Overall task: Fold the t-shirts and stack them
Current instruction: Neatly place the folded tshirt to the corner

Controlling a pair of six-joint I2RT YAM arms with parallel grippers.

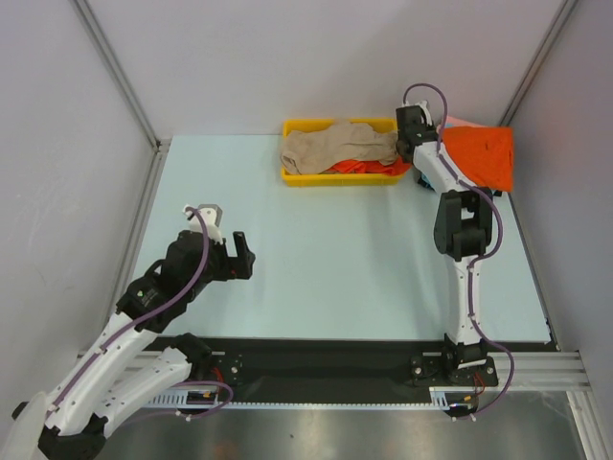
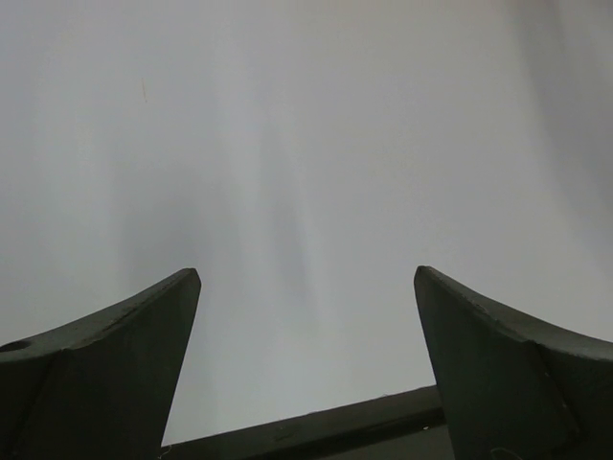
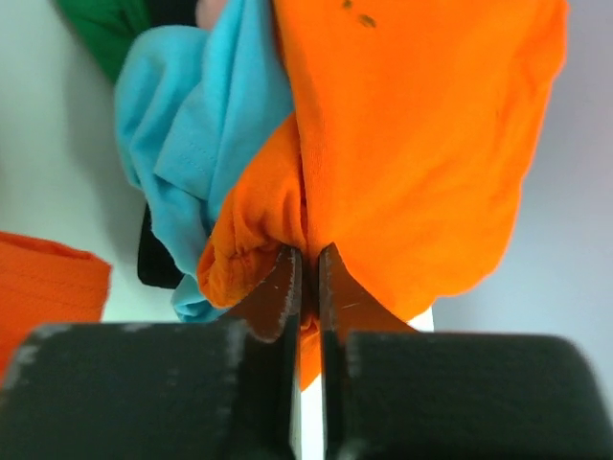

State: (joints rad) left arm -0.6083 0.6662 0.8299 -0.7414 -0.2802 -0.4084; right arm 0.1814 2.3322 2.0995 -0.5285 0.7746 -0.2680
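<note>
The big table [image 1: 335,259] is where shirts get folded. At 12 o'clock a yellow tray [image 1: 292,177] keeps the beige shirt [image 1: 340,146]. At 1 o'clock the orange shirt [image 3: 421,125] hangs beside a blue shirt [image 3: 182,105]. The right gripper [image 3: 309,254] pinches it tight, likely to pull it free. At 8 o'clock the left gripper [image 2: 306,278] is spread wide and holds nothing.
</note>
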